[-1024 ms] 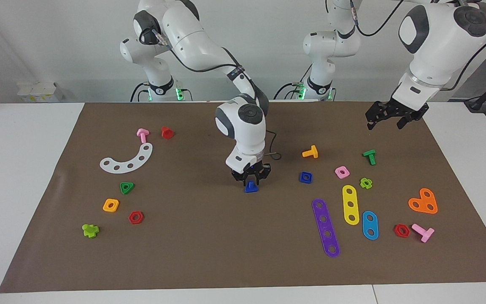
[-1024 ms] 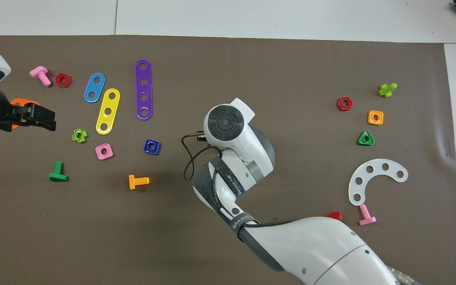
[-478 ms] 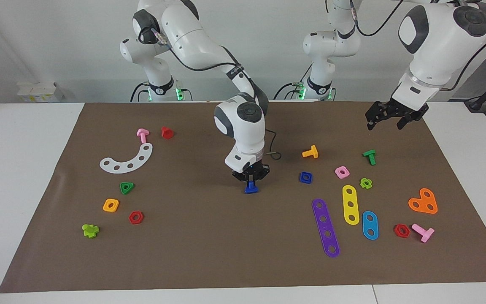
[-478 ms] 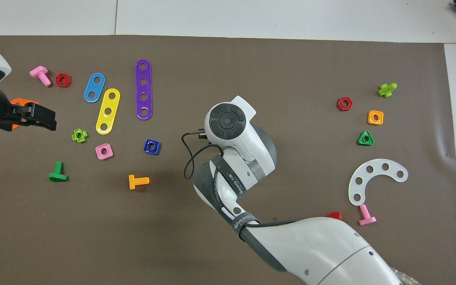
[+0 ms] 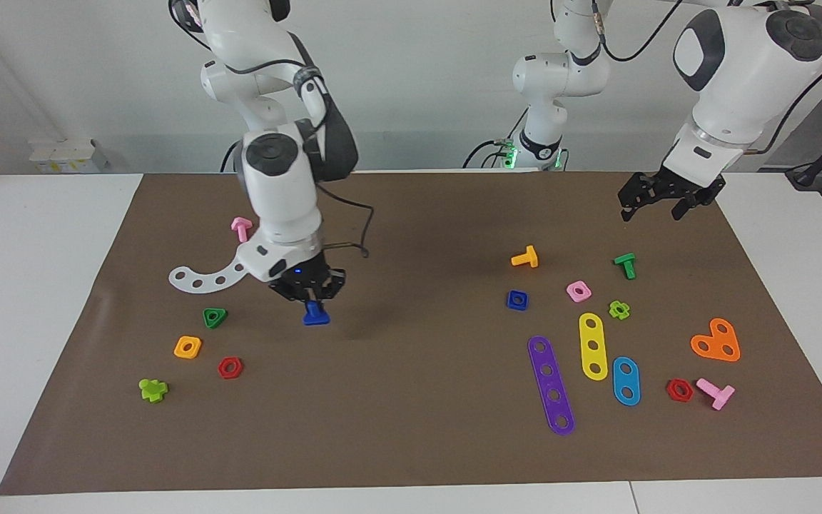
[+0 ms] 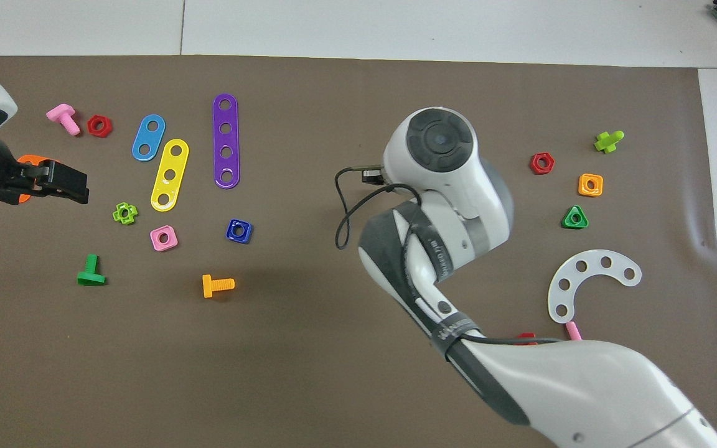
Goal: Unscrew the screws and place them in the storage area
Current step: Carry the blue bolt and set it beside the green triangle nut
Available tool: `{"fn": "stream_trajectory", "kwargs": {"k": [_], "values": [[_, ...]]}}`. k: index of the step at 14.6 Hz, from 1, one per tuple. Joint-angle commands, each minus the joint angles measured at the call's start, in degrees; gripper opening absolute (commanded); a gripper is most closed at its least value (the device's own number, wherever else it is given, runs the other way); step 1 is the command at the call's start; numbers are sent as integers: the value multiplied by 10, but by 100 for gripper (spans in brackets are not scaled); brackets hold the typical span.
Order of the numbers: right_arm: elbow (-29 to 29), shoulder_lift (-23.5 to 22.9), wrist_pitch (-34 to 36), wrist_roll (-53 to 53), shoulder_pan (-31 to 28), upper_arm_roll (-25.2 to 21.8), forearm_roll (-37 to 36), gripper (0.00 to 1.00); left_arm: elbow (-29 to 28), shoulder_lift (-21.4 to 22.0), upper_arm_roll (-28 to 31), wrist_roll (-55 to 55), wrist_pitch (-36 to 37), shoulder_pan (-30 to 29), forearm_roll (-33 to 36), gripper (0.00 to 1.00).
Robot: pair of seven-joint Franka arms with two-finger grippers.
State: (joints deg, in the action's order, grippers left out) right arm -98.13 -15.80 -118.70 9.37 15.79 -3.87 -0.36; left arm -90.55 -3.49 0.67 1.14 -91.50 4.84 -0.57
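Right gripper (image 5: 313, 300) over brown surface (image 5: 397, 400) near green triangle nut (image 5: 215, 317), fingers pinching blue bolt (image 5: 316, 314) by stem (head down). Thin hold: could slip mid-carry. Blue nut (image 5: 516, 300) lies apart. Left gripper (image 5: 657, 200) waits, fingers spread.

Right arm (image 6: 452, 205) is hanging over the mat's (image 6: 346, 348) middle, hiding its own gripper. Left gripper (image 6: 63, 183) sits at the left arm's edge, above the orange piece (image 6: 22, 163). Blue square nut (image 6: 238, 231) is lying loose.
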Motion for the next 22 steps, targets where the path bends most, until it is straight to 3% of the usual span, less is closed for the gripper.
{"fn": "stream_trajectory", "kwargs": {"k": [1,7,13,14,15,19,22], "values": [[-104,43,-52,-99,-73,11,9,0,-31,23,0,2,-18,5,15,100],[-203,43,-162,-146,-113,11,16,0,-34,23,0,3,-23,5,15,100],[-225,28,-206,-141,-116,11,17,0,-34,23,0,3,-27,6,15,100],[-223,26,-206,-139,-113,11,17,53,-34,23,0,3,-26,6,15,100],[-220,25,-205,-138,-118,11,17,100,-34,23,0,3,-26,6,15,100],[-183,41,-174,-135,-116,10,16,100,-40,26,0,2,-30,5,15,100],[-90,71,-23,-129,-125,4,15,100,-44,28,0,1,-32,5,15,100]]}}
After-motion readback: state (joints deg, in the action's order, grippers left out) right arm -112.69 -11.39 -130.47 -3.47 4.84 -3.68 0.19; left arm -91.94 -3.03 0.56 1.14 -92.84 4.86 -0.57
